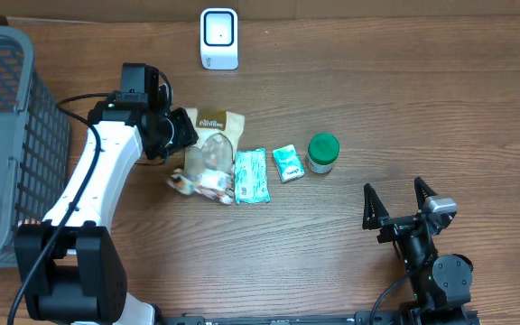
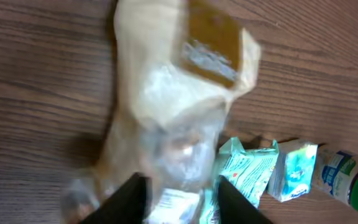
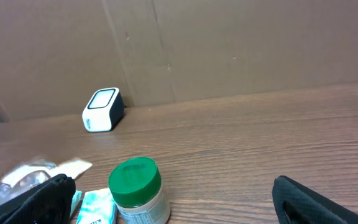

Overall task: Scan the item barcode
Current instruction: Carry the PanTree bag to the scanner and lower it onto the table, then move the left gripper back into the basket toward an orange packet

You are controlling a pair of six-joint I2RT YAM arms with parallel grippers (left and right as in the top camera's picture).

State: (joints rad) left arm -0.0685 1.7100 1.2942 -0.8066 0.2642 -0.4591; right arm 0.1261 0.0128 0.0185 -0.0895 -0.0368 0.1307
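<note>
Right of the bag (image 1: 210, 144) lie 2 packets (image 1: 251, 175) (image 1: 287, 162), a jar (image 1: 323, 152); left pincer (image 2: 182, 200) half-open over bag, right pincer (image 1: 393, 187) wide.

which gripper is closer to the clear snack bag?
Left. The left gripper is at the snack bag's upper left edge, and its wrist view shows the bag between its fingers. The right gripper is far off, past the green-lid jar.

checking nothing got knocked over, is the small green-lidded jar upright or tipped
Upright: the small white jar with a green lid stands on the wooden table, lid on top.
</note>
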